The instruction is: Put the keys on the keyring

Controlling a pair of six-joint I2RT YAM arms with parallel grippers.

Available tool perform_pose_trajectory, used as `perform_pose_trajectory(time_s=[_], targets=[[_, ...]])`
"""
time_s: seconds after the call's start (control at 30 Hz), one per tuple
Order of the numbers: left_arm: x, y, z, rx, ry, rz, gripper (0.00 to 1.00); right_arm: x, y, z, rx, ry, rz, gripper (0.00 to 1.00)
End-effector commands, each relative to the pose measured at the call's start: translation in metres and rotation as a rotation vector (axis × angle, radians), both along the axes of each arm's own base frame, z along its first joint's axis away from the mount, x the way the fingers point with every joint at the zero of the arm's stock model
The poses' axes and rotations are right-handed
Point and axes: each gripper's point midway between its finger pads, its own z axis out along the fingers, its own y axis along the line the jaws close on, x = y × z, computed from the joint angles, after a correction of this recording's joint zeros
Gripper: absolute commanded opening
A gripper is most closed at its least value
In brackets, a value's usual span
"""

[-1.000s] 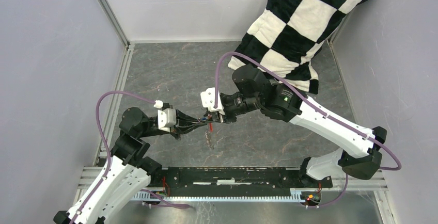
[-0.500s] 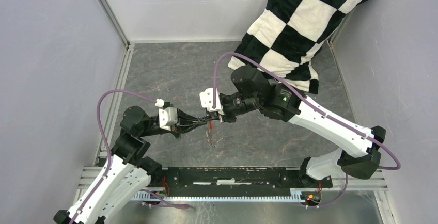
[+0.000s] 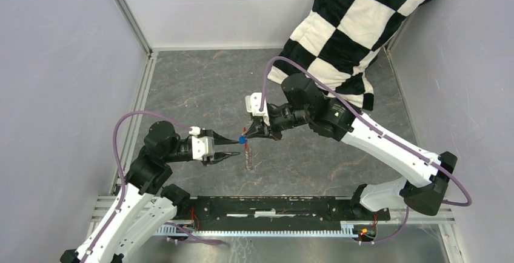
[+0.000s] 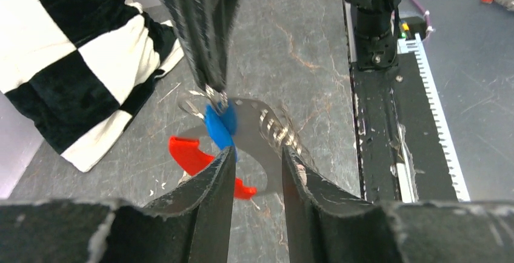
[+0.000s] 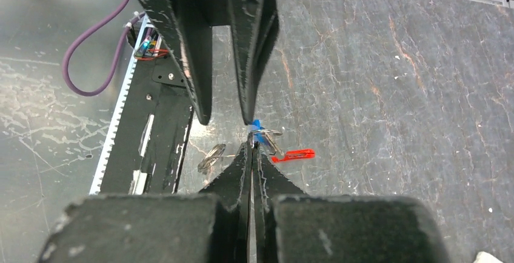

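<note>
Above the grey marbled bench (image 3: 200, 87), left gripper (image 3: 237, 146) with jaws parted beside the blue-headed key (image 4: 219, 127), thin grey metal keyring (image 5: 270, 142) with red oblong tag (image 5: 292, 154), pinched in closed jaws of the right gripper (image 3: 247, 137), black-and-white chequered cushion (image 3: 357, 26) beyond.

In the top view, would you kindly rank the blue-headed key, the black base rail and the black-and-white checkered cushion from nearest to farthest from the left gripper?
1. Blue-headed key, right at the left gripper's fingertips.
2. Black base rail, along the near edge.
3. Black-and-white checkered cushion, far right corner.
</note>
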Motion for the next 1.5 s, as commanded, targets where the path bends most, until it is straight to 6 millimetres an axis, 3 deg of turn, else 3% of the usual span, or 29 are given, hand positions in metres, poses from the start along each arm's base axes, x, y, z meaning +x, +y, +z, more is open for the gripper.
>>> perform_pose_trajectory(time_s=[0.0, 0.13, 0.27, 0.43, 0.63, 0.7, 0.9, 1.17, 1.33, 1.47], targets=[[-0.003, 0.011, 0.0, 0.047, -0.107, 0.021, 0.41, -0.011, -0.002, 0.032, 0.114, 0.016, 0.051, 0.0], [-0.002, 0.014, 0.005, 0.043, -0.153, 0.041, 0.4, -0.016, -0.003, 0.028, 0.099, 0.044, 0.078, 0.0], [0.006, 0.011, 0.024, -0.01, -0.204, 0.067, 0.47, -0.019, -0.001, 0.02, 0.061, 0.075, 0.112, 0.0], [0.002, 0.0, 0.026, -0.02, -0.138, -0.014, 0.54, -0.02, 0.004, 0.02, 0.06, 0.086, 0.133, 0.0], [-0.02, -0.008, 0.019, -0.023, -0.015, -0.159, 0.47, -0.02, 0.006, 0.023, 0.074, 0.082, 0.142, 0.0], [-0.016, -0.008, 0.016, -0.018, -0.009, -0.136, 0.45, -0.02, 0.006, 0.024, 0.075, 0.079, 0.145, 0.0], [0.007, -0.004, 0.017, 0.002, -0.069, -0.015, 0.2, -0.02, 0.005, 0.022, 0.073, 0.073, 0.143, 0.0], [0.025, 0.008, 0.019, -0.011, -0.178, 0.124, 0.03, -0.009, 0.004, 0.025, 0.078, 0.046, 0.076, 0.01], [0.034, 0.017, 0.021, -0.019, -0.265, 0.198, 0.02, -0.001, 0.006, 0.029, 0.107, 0.05, 0.025, 0.0], [0.027, 0.018, 0.015, -0.005, -0.314, 0.17, 0.02, 0.008, 0.006, 0.04, 0.191, 0.061, -0.031, 0.0]])
